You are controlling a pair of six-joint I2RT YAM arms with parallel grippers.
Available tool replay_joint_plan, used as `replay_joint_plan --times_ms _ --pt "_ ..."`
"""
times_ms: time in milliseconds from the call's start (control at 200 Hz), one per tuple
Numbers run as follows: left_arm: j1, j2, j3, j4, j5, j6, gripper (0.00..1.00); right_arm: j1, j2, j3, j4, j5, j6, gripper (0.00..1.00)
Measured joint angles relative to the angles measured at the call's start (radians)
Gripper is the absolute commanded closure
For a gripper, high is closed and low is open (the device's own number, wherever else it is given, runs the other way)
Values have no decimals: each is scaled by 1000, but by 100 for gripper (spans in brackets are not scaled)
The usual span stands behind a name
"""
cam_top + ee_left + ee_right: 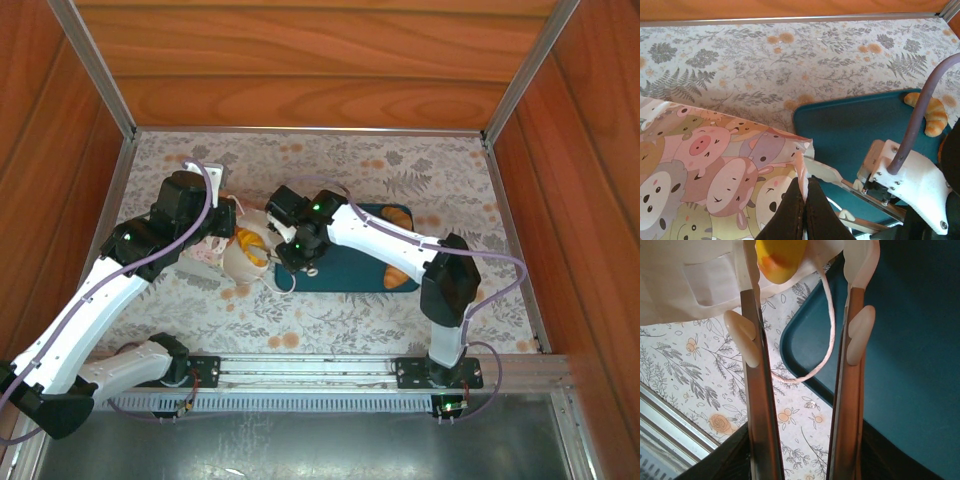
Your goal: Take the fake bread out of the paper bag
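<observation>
I see my left arm stretched forward from the near left corner. Its pincer (804, 192) is clamped shut on the rim of the paper bag (710, 165), which sits on the bench (765, 55) just beside the teal tray (840, 125). My right arm bends at the elbow and reaches left over the tray. Its pincer (805, 315) stands open at the bag's mouth, with a yellow piece of fake bread (780, 257) by its tips. A croissant (397, 214) and another pastry (400, 277) rest on the tray.

Tipped paper bag (224, 262) holds yellow bread (250, 248); a croissant (932, 115) lies outside

Soft, even light; the paper bag (690, 290) looks dull cream inside, its print clear up close.
</observation>
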Motion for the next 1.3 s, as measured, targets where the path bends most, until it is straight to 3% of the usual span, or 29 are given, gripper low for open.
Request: replay_joint_plan --times_ms 210,480,775,910,1045,1299 --pt "0 0 0 0 0 0 100 0 1 -2 31 -49 8 66" --pt "0 0 0 0 0 0 100 5 -30 -28 29 -66 36 71" --pt "0 0 0 1 -4 0 100 -31 -479 -364 73 -197 156 71" --pt "0 0 0 2 -4 0 100 -124 -659 -499 51 -220 216 71" --pt "0 -1 0 6 -3 -3 100 -294 -758 -585 8 -218 245 69" --pt "0 -8 0 10 0 -8 100 -517 -684 -593 5 -254 205 69"
